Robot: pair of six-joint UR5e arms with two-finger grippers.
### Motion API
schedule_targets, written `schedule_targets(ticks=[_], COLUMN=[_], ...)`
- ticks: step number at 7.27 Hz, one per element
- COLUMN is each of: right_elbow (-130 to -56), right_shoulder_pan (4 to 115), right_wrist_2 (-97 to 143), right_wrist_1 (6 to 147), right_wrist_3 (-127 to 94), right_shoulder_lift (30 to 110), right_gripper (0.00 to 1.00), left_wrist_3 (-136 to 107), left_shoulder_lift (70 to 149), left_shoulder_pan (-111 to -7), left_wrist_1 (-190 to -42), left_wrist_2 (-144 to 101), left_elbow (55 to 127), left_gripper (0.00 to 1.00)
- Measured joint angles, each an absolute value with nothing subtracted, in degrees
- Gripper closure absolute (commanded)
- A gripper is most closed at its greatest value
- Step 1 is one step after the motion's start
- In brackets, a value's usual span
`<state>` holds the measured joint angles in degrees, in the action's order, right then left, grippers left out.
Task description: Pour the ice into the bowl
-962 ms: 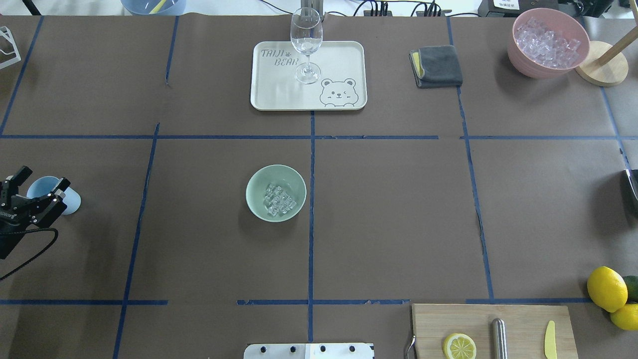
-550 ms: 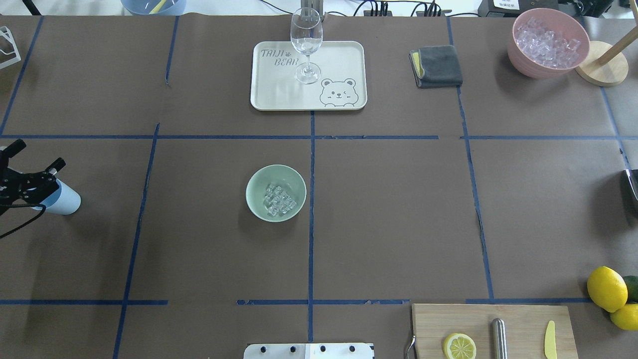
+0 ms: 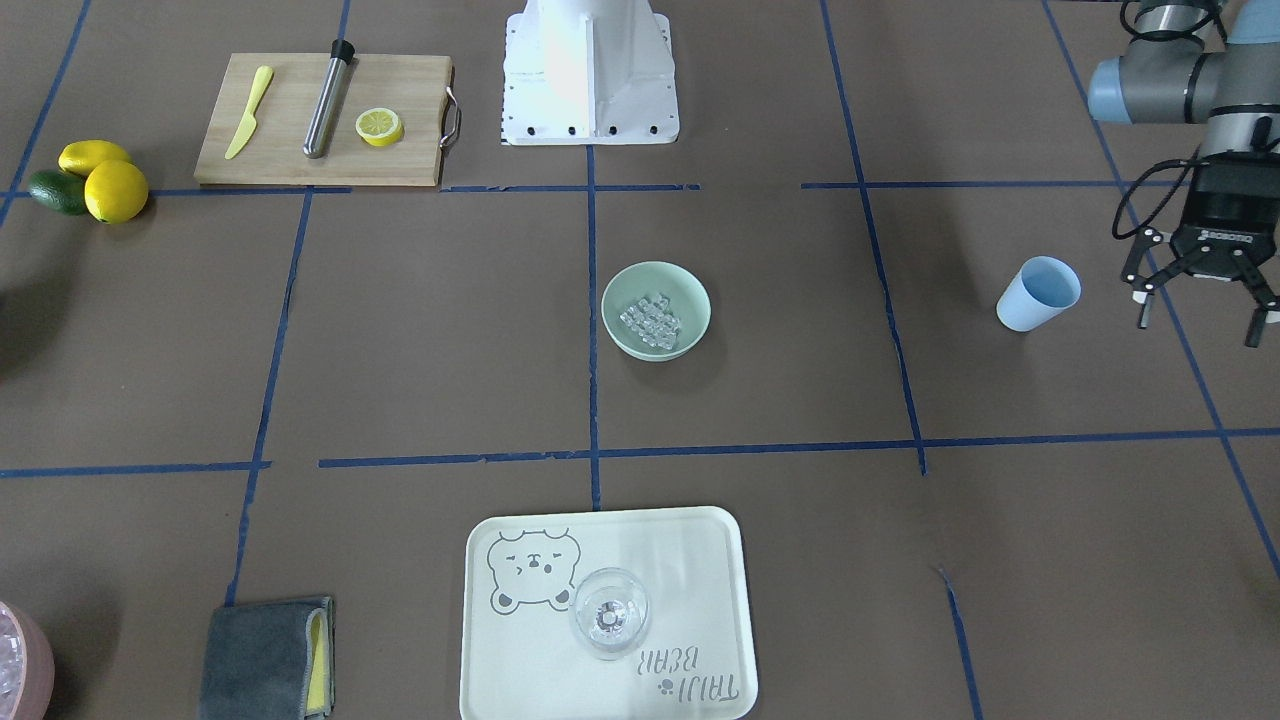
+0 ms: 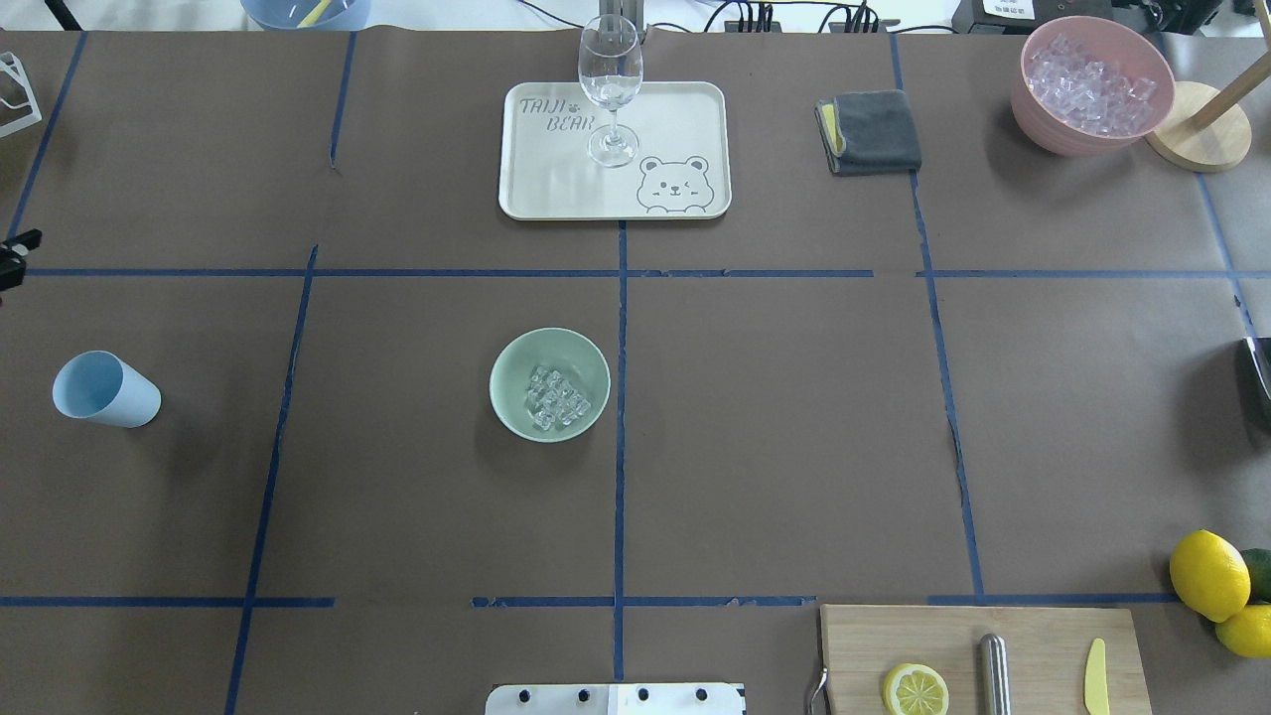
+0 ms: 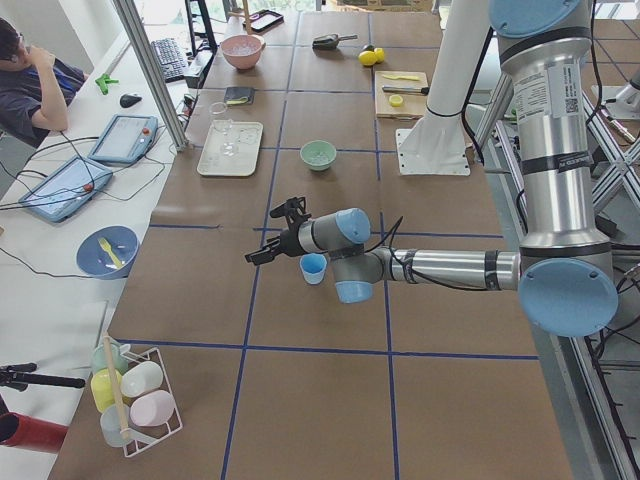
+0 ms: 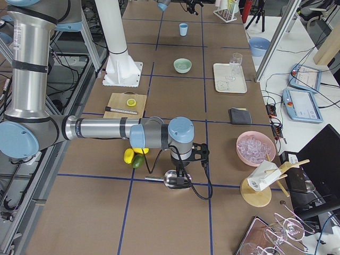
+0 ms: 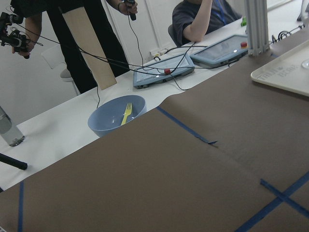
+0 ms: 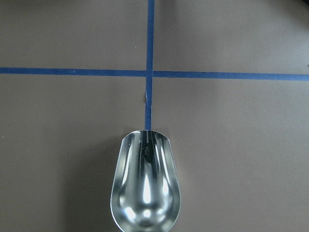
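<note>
While the ice (image 4: pixel 556 399) is being held in a little pile by the mint-green bowl (image 4: pixel 508 359), the light blue cup (image 4: pixel 104 390) is being shown empty and upright, well off to the robot's left of that bowl. The left gripper (image 3: pixel 1198 325) is being held spread wide with nothing between its fingers. It is just past the cup on the side away from the bowl, not touching it, so well apart from the ice. "ROBOTIQ" is being displayed on its body.

The right gripper (image 6: pixel 180 175) is being held right at an empty metal scoop (image 8: pixel 145 183), far off on the bowl's other side. Its fingers are open, not clamped.

Beyond the bowl from the robot, an empty wine glass (image 4: pixel 611 79) is being carried on a tray (image 4: pixel 695 109) printed "TAIJI BEAR". Further right of the bowl from there, more cubes (image 4: pixel 1090 84) are being held in a pink bowl (image 4: pixel 1041 111).
</note>
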<state>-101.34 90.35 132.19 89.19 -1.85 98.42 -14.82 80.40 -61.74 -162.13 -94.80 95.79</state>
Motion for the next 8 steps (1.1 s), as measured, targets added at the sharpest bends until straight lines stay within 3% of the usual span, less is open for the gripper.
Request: schedule_targets(ticks=[3,6,8], right_elbow=[-102.06,-103.60,-105.84], right_shoulder_pan=[90.35,90.35,90.11], right_wrist_2=[132.28,132.76,134.65], right_wrist_1=[89.14,89.24,89.56], right_wrist_3=[-1.85,-1.87,-2.04], right_shoulder_lift=[98.35,98.40,98.49], right_gripper=[0.00,0.00,0.00], left_wrist_3=[1.17,7.06,7.31], left_shoulder_lift=[88.22,91.44,91.06], left_shoulder_pan=[-82.11,-88.12,-90.82], left_wrist_1=[-131.19,-101.73,-91.24], left_wrist_2=[-115.11,-119.91,-129.19], left_elbow=[97.35,96.02,94.35], left_gripper=[0.00,0.00,0.00])
